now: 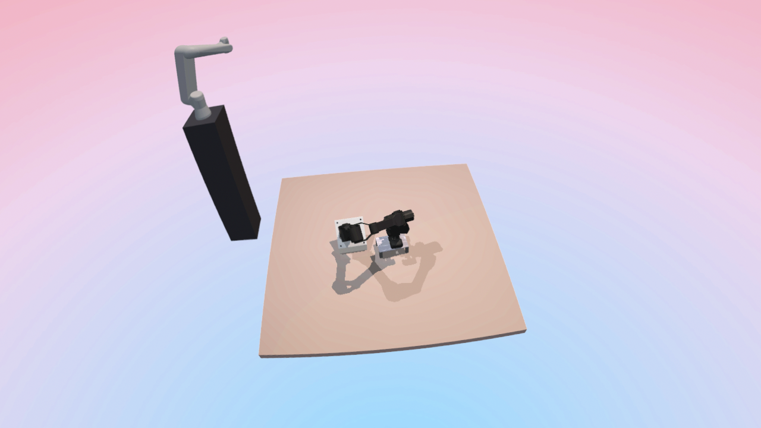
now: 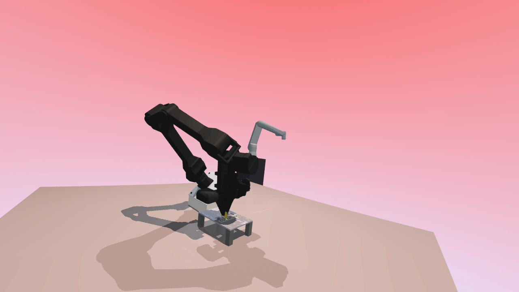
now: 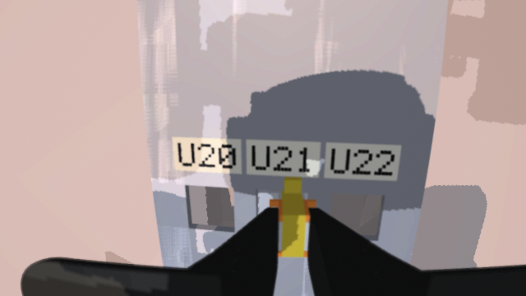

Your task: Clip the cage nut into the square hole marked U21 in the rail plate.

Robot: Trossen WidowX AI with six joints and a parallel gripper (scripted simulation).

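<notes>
Wrist view: gripper [image 2: 225, 214] [image 3: 292, 219], lower centre of frame, clamping the yellow-and-orange cage nut [image 2: 226, 215] [image 3: 292, 234] below label U21 [image 3: 283, 158].

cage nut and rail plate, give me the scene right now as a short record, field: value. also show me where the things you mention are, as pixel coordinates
held item: yellow and orange cage nut [image 2: 225, 214] [image 3: 292, 234]
gripper: shut on the nut [image 2: 225, 214] [image 3: 293, 211]
target: hole U21 [image 3: 263, 202], partly hidden by nut and fingers
neighbouring holes: U20 [image 3: 219, 210] and U22 [image 3: 355, 215], one on each side
rail plate: raised on dark legs [image 2: 228, 237]
seated in hole: cannot tell
release: not yet done
</notes>
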